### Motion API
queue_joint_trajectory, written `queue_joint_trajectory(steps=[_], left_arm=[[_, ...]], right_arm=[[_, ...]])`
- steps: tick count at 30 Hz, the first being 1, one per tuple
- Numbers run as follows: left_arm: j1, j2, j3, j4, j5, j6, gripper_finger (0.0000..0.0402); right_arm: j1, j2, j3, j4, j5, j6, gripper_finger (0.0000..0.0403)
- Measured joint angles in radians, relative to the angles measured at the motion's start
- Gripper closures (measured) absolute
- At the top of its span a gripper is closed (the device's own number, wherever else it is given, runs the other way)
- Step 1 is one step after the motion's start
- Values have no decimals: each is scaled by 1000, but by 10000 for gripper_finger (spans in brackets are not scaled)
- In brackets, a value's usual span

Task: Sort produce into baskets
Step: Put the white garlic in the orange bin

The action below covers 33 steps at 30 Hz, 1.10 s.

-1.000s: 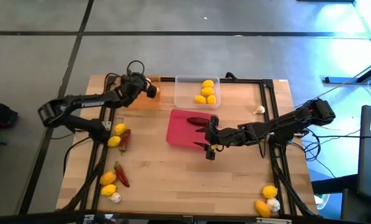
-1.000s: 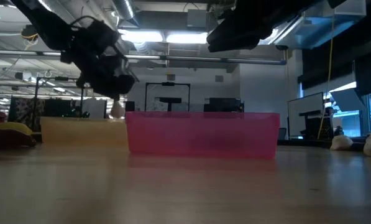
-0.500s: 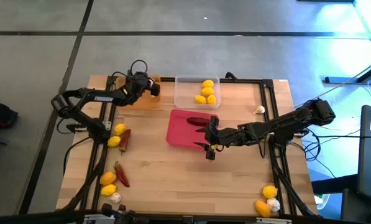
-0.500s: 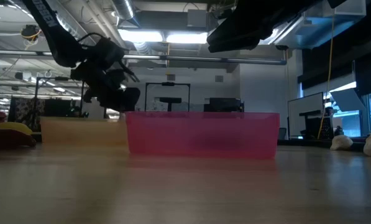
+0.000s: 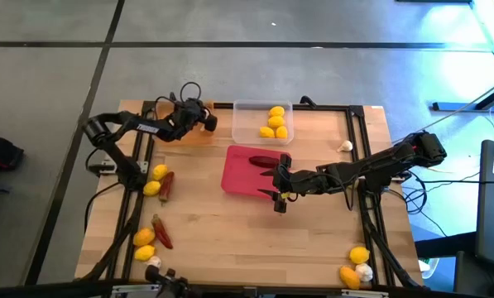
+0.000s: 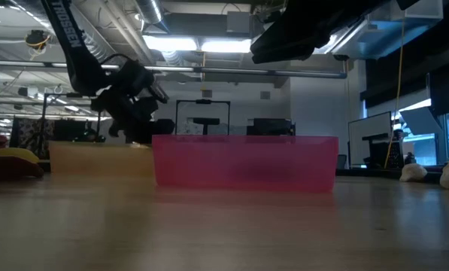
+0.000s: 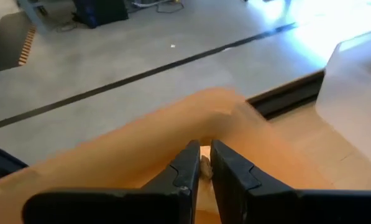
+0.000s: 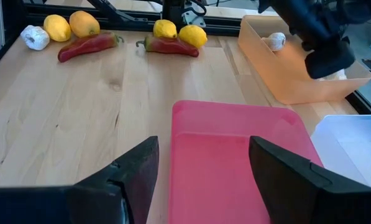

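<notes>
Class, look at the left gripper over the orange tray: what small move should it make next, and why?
Probably open the left gripper a little more and lift away. It hangs over the orange tray, fingers almost together, with a pale piece showing between the tips. One garlic bulb lies in that tray.

A light wooden table (image 5: pixel 222 228) carries three trays: an orange tray (image 5: pixel 195 132) and a clear tray (image 5: pixel 248 124) are set along the far edge, with a pink tray (image 5: pixel 240 172) near the centre. Lemons (image 5: pixel 153 180), chili peppers (image 5: pixel 161 232) and garlic bulbs (image 5: pixel 344 146) are scattered on bare wood along both sides
</notes>
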Motion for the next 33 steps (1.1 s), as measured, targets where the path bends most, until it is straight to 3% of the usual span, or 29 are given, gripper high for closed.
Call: queue_joint_trajectory(steps=[6, 17, 25, 33], left_arm=[[3, 18, 0, 2, 15, 0, 355], [2, -5, 0, -11, 17, 23, 270], [-7, -161, 0, -151, 16, 61, 252], [-65, -397, 0, -324, 15, 67, 252]], right_arm=[[0, 0, 0, 0, 0, 0, 162], [0, 0, 0, 0, 0, 0, 162], [0, 0, 0, -1, 0, 3, 162], [0, 0, 0, 3, 0, 3, 162]])
